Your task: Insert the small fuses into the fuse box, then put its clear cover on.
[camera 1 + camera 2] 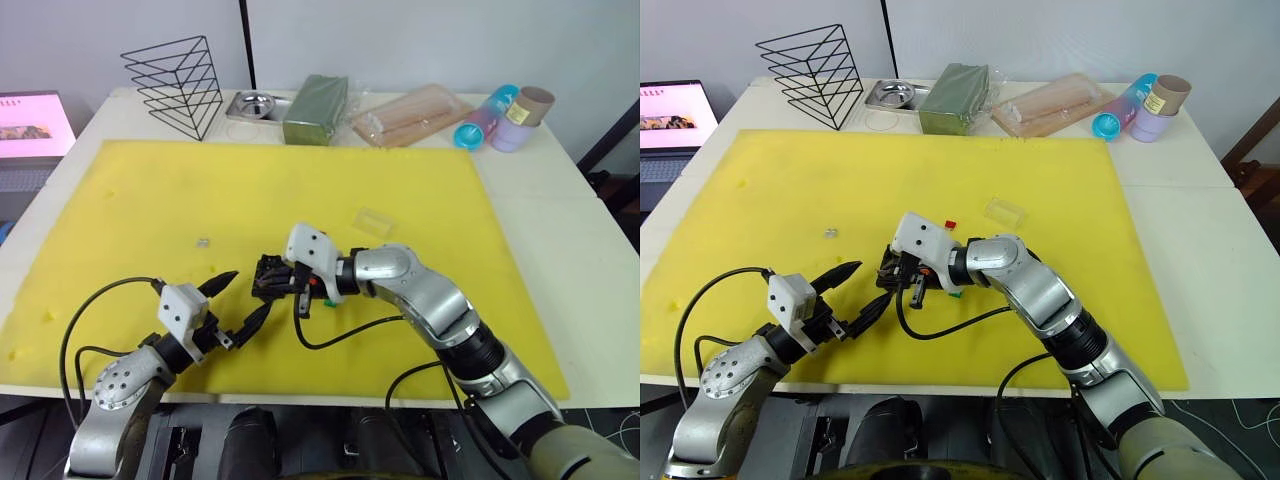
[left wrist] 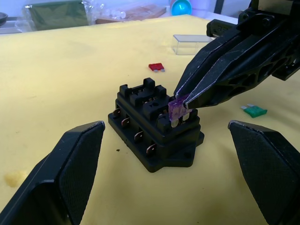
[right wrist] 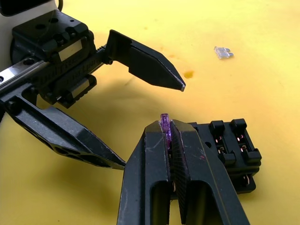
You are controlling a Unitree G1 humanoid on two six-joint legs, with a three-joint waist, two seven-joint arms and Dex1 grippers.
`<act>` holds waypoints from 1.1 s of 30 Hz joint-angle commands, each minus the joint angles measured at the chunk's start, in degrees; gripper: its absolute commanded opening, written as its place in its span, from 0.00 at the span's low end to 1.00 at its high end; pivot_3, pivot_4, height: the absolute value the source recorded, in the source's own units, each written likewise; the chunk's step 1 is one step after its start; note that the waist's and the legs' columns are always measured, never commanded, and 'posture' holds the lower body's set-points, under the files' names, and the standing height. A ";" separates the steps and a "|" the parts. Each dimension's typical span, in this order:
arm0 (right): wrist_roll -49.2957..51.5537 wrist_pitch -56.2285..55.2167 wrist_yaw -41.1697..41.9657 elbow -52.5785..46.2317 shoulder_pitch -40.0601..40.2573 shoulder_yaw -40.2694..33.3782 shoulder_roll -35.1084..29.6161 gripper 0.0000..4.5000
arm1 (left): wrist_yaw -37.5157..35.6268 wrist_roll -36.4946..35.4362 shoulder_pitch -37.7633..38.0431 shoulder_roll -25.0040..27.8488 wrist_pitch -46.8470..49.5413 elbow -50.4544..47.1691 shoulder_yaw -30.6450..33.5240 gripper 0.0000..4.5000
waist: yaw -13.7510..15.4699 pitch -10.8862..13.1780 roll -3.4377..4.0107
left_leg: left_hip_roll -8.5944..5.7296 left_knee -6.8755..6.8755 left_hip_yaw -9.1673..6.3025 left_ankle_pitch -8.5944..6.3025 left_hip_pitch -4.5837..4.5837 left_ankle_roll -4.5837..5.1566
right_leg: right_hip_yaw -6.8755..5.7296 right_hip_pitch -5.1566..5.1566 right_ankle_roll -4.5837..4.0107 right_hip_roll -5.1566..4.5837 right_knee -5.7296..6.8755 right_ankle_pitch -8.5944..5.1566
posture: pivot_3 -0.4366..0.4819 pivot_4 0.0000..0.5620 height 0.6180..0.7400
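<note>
Nearest the robot, the left end effector [image 1: 238,298] hangs just short of the fuse box [image 2: 157,123] with its fingers spread wide and nothing between them. The box sits on the yellow mat [image 1: 300,180], and the right end effector [image 2: 183,101] is pinched tight on the purple fuse [image 2: 176,109], whose blades look to be at or just inside a slot at the box's near corner; how deep they sit is hard to judge. If the fuse is tilted in the grip, pressing down could bend the blades or tip the unbraced box. To the right of the box lies the green fuse [image 2: 254,111]; beyond lie the red fuse [image 2: 156,67] and, off to the left, the pale fuse [image 3: 223,52]. Farther still, the clear cover [image 1: 375,221] rests on the mat.
</note>
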 commanded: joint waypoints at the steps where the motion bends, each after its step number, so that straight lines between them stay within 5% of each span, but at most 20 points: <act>1: 1.27 -0.05 0.29 -0.75 -0.51 -1.49 0.76 0.00 | 0.04 -0.09 0.19 0.26 -1.34 -0.26 0.47 1.00 | -0.01 0.00 0.00 | 0.00 0.00 0.00 0.00 0.00 0.00 | 0.00 0.00 0.00 0.00 0.00 0.00 | 0.48 0.27 1.00; 33: 1.24 -0.31 0.06 0.15 -1.12 -0.87 0.75 0.00 | 0.62 -0.13 -0.66 0.32 -1.16 0.19 0.41 1.00 | -0.02 0.00 0.00 | 0.00 -0.01 0.00 0.00 0.00 0.00 | 0.00 -0.01 0.00 0.00 0.00 0.00 | 0.48 0.27 1.00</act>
